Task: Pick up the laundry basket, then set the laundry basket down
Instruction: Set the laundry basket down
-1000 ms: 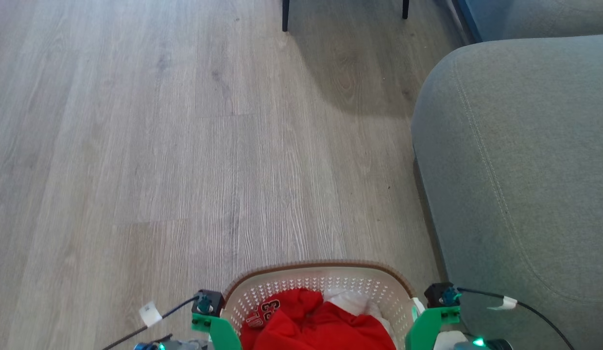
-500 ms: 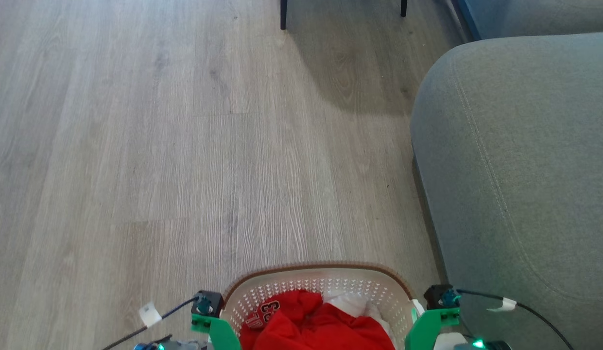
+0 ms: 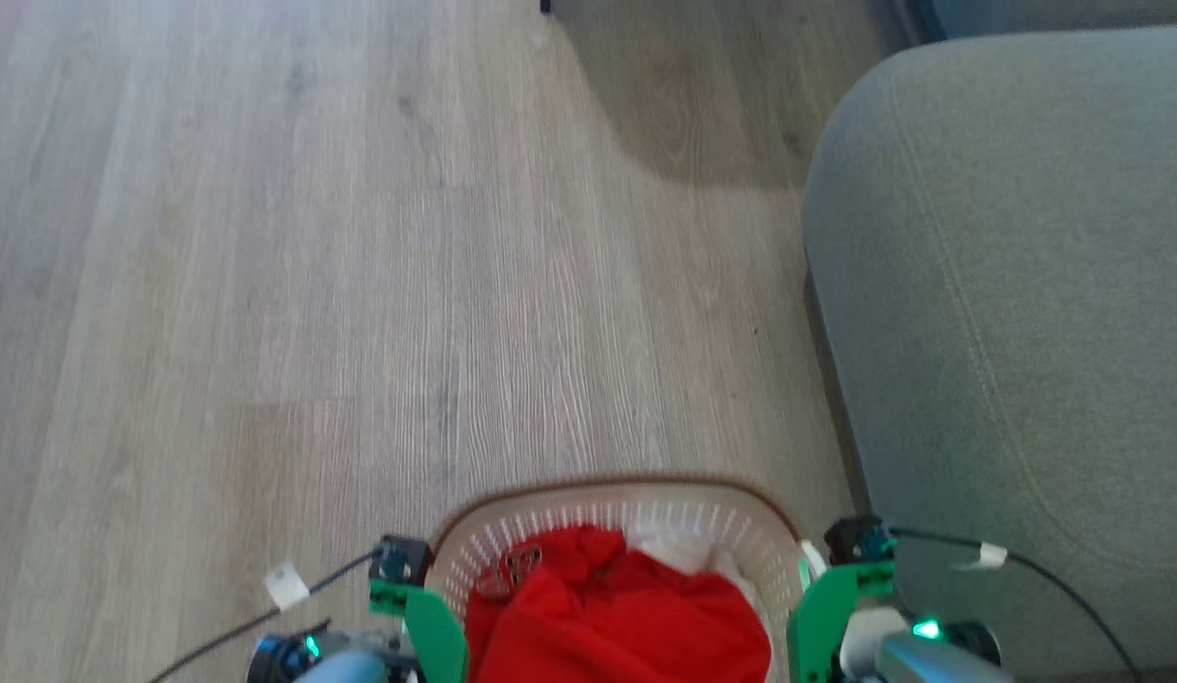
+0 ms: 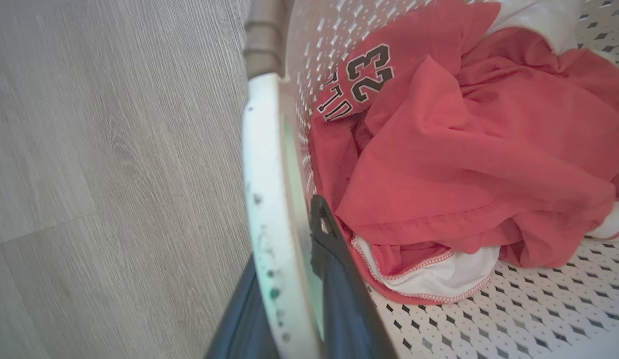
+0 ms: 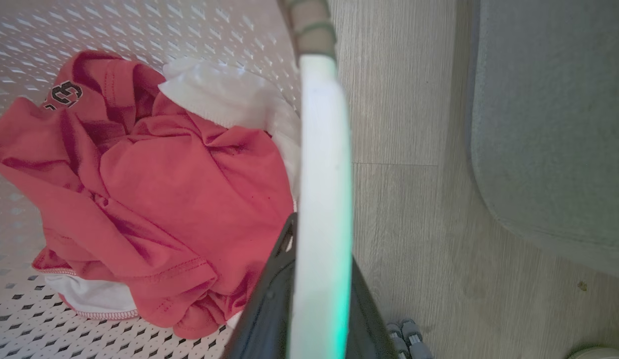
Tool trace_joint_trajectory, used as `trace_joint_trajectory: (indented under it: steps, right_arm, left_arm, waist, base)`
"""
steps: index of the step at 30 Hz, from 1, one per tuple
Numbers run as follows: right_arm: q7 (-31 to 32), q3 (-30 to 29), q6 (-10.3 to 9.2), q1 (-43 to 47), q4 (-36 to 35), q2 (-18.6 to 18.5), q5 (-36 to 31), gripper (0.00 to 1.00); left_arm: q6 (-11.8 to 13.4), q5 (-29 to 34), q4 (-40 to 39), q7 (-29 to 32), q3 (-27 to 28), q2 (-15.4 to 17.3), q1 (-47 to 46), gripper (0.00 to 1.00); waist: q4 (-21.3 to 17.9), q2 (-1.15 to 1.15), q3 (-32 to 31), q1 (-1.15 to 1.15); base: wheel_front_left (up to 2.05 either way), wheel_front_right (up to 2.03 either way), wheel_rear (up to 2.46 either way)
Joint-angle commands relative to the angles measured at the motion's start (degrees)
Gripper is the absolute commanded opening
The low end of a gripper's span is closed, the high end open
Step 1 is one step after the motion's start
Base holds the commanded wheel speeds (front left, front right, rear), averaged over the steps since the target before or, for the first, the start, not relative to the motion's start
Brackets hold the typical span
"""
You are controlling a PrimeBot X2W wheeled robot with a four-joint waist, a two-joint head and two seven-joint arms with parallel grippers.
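The laundry basket (image 3: 607,491), cream with perforated walls and a brown rim, sits at the bottom middle of the head view between my two arms. It holds a red shirt (image 3: 626,617) with a number print and a white garment (image 5: 214,94). My left gripper (image 4: 289,299) is shut on the basket's white left handle (image 4: 264,174), one dark finger on each side. On the other side my right gripper (image 5: 319,304) is shut on the white right handle (image 5: 321,149). In the head view the left gripper (image 3: 419,607) and right gripper (image 3: 820,598) flank the rim.
A grey sofa (image 3: 1005,285) fills the right side, close to the right arm and basket. Pale wood floor (image 3: 313,285) stretches ahead and to the left. A dark furniture leg (image 3: 546,6) stands at the top edge. Thin cables trail from both wrists.
The whole head view has shifted and blurred, so the camera has moved. Both grippers stay shut on the basket's handles, as before.
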Motion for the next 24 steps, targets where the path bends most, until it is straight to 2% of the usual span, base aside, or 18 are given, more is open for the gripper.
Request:
trace_joint_trajectory:
  steps: [1, 11, 24]
  right_arm:
    - [-1.63, 0.57, -0.09, -3.74, -0.49, -0.46, 0.12, 0.00]
    - [-2.98, 1.33, -0.09, -13.01, 0.88, -0.46, -0.83, 0.00]
    - [-6.51, -0.23, -0.09, -28.27, 2.60, -0.46, -2.57, 0.00]
  left_arm:
    - [0.31, 0.84, 0.60, -0.45, -0.04, 2.08, -3.08, 0.00]
    - [0.78, 1.72, 0.63, -1.94, -0.18, 3.16, -11.86, 0.00]
    - [1.95, 3.33, 0.64, -4.42, -0.51, 3.06, -27.17, 0.00]
  waist:
    - [-0.20, 0.00, 1.40, 0.00]
    - [-0.67, 0.00, 11.13, 0.00]
    - [0.85, 0.00, 29.55, 0.00]
  base:
    - [0.00, 0.00, 0.00]
    - [0.00, 0.00, 0.00]
    - [0.00, 0.00, 0.00]
